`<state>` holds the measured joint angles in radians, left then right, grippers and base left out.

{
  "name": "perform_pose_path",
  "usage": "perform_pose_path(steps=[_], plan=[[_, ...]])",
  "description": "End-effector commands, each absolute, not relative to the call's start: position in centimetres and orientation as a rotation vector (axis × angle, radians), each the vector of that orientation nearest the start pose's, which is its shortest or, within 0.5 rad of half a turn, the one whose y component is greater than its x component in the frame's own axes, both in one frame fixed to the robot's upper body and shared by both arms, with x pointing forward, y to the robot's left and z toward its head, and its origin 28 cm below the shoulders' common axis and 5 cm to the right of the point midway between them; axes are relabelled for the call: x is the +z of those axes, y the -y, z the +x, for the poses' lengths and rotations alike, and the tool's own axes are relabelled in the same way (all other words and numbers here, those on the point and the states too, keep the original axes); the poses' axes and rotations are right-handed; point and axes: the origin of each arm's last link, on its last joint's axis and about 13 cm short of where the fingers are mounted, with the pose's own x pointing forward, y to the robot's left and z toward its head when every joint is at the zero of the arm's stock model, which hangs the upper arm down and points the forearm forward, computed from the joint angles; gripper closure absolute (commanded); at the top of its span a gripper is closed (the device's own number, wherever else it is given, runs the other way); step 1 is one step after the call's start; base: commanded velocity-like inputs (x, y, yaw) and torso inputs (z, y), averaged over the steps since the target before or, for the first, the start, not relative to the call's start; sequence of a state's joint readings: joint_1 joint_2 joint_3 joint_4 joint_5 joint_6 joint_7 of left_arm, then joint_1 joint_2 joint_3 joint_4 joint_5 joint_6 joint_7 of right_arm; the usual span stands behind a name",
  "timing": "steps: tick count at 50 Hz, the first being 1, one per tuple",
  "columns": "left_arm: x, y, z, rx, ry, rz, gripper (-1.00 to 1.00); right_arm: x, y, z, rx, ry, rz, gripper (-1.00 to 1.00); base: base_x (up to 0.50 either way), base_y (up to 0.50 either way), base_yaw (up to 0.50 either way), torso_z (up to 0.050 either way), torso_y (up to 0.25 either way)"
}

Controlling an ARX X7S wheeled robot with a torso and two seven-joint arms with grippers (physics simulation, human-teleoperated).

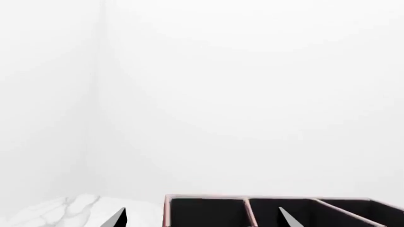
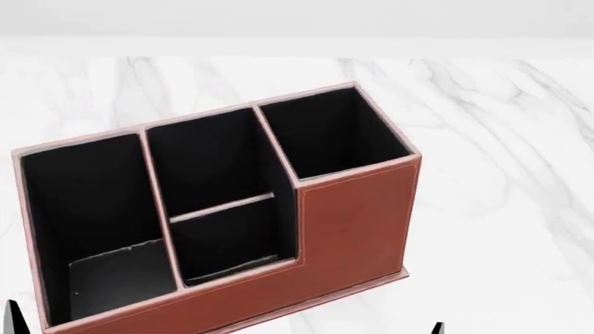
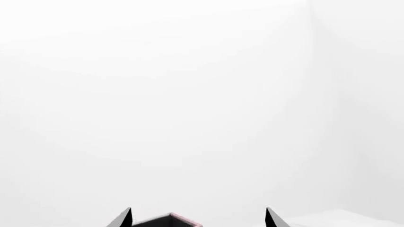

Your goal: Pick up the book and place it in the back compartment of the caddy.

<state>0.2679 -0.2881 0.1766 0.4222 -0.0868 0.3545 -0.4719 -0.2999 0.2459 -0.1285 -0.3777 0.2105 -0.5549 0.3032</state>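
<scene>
Head view looks down on the caddy (image 2: 357, 223), a reddish-brown organiser with black lining and a pale pinkish rim, sitting at a slant on the white marbled surface (image 2: 501, 139). Its tall square pocket is at the right end, a long pocket runs along the left end, and the middle section is split by a low cross divider. The back compartment (image 2: 232, 240) is the tall pocket at the right end. Only the dark floor shows at the bottom of the left pocket (image 2: 116, 278), and no book shows clearly anywhere in the three views.

At the bottom edge of the head view two dark tips poke in, one at the left corner (image 2: 13, 317) and one further right (image 2: 436, 328).

From the left wrist, the left pincer (image 1: 202, 218) shows only as two finger points, both dark, set well apart with nothing between them, so it is released. Beyond it the caddy's rim (image 1: 265, 197) and black pockets fill the lower edge, with a patch of marble beside them.

From the right wrist, the right pincer (image 3: 198, 217) likewise shows two dark points spread wide, released and holding nothing. A corner of the caddy (image 3: 170, 218) sits between the points, further off, against a plain white wall (image 3: 189, 94).
</scene>
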Motion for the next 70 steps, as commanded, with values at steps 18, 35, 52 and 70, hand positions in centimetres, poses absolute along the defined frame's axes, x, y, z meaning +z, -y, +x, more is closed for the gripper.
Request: perform_pose_path(steps=[18,35,52,70], plan=[[7.6,-21.6,14.9,0.170,0.469,-0.034,-1.00,7.7,11.2,14.2,-0.090,0.576,0.191,-1.00,0.00,0.00,0.00,0.000,0.000],[8.0,-22.3,15.7,0.158,0.463,-0.014,-1.00,7.7,11.1,14.1,-0.077,0.578,0.192,-1.00,0.00,0.00,0.00,0.000,0.000],[10.8,-25.0,19.7,0.003,0.363,0.084,-1.00,7.7,11.1,14.0,-0.071,0.581,0.190,-1.00,0.00,0.00,0.00,0.000,0.000],[11.4,-25.5,23.9,-0.180,0.230,0.135,-1.00,7.6,11.0,14.1,-0.061,0.577,0.190,-1.00,0.00,0.00,0.00,0.000,0.000]])
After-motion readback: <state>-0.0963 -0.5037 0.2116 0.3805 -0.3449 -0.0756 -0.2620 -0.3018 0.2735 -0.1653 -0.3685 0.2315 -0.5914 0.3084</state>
